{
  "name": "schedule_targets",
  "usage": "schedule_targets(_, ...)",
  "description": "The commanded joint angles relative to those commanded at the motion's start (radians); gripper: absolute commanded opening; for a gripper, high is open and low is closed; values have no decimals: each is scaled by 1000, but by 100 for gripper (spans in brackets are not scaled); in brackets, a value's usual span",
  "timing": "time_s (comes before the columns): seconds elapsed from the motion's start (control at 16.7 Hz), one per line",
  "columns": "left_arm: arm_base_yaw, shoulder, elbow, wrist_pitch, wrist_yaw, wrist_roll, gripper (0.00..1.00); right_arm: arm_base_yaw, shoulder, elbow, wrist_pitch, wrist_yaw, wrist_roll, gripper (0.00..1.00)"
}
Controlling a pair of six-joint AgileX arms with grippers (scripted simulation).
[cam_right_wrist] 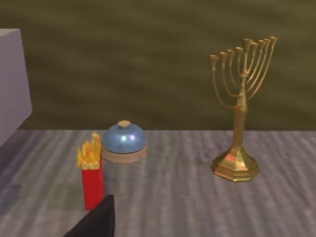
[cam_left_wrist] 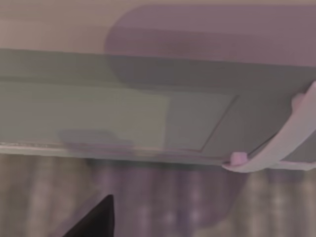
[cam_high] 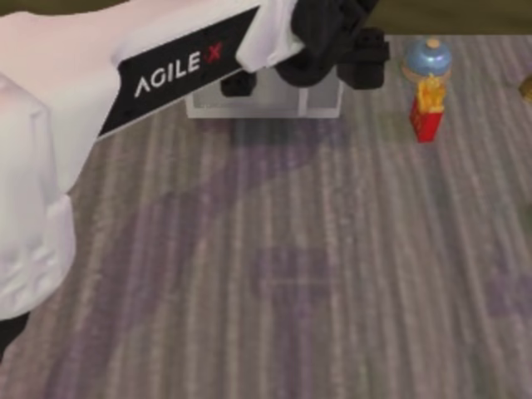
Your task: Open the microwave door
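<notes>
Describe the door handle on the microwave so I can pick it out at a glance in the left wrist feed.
Start at the microwave, the big light-grey box at the table's far edge under my left arm. Its front carries the microwave door with a pale window. The handle is the slim, pale curved bar standing off the door on two small pegs, the only raised part on that flat face.

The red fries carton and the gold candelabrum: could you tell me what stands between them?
The blue bell in the right wrist view; it sits behind the red fries carton, left of the candelabrum.

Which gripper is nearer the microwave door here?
The left. The left gripper is over the microwave, and its wrist view shows the microwave door and handle close up. The right gripper is out of the top view, facing the bell.
</notes>
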Motion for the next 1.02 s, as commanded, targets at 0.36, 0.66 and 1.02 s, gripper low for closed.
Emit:
schedule_targets(0.36, 16, 41, 27, 27, 9, 15, 100, 0, 0, 0, 0, 0, 0, 100)
schedule_targets(0.66, 63, 203, 114, 111, 38, 58, 100, 0, 0, 0, 0, 0, 0, 100)
schedule_targets(1.02, 66, 211, 119, 117, 40, 61, 85, 0, 0, 0, 0, 0, 0, 100)
